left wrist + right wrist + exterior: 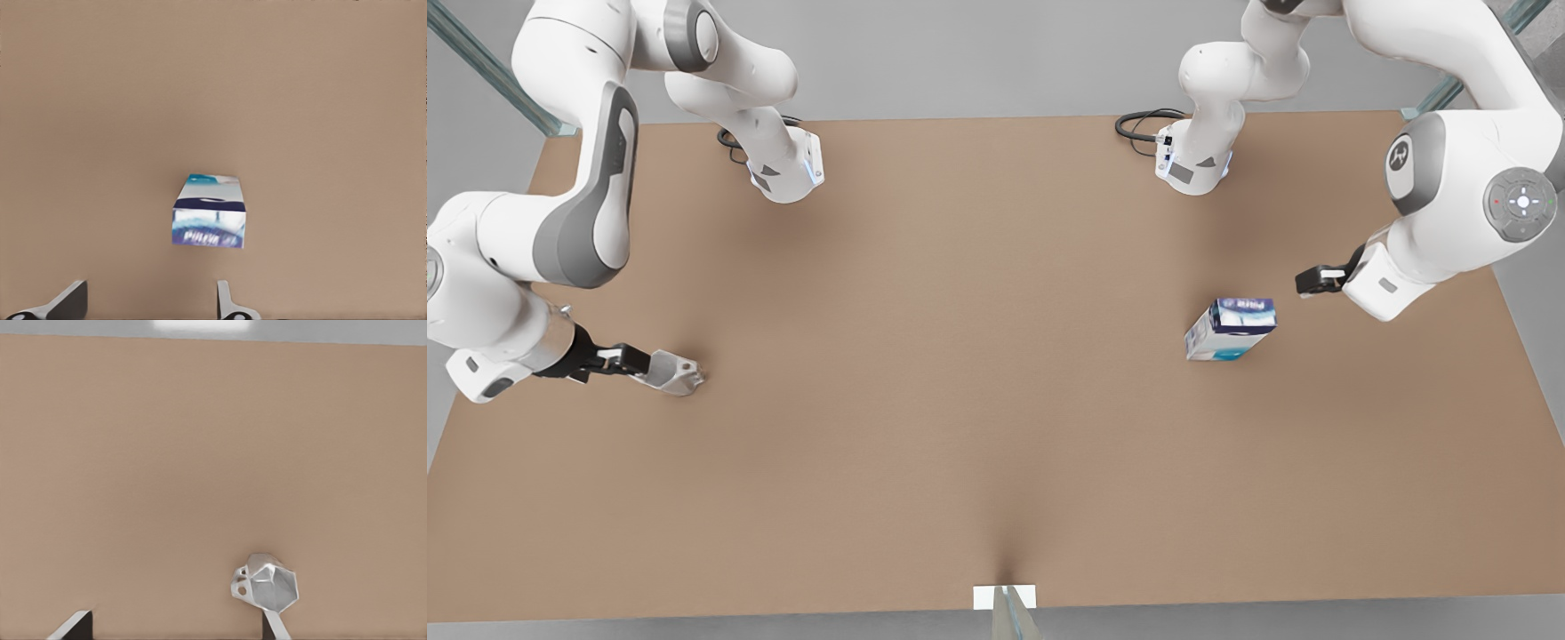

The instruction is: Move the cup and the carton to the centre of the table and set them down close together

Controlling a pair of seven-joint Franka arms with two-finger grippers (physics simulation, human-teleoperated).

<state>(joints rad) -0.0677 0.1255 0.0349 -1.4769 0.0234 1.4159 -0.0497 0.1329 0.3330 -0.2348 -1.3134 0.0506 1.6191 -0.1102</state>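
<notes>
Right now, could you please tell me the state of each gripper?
Left gripper: open, holding nothing, near the carton at the front view's right.
Right gripper: open, holding nothing, fingers beside the cup at the front view's left.

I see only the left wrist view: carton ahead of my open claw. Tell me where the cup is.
Observer: The cup is near the front view's left edge of the table, far from the carton.
Operator: Report the right claw.
Observer: The right claw is open, its fingertips right at the cup; the cup is not gripped.
Operator: Place my carton on the table.
Observer: It sits well toward the front view's right, off centre, with the left claw beside it, apart.
</notes>
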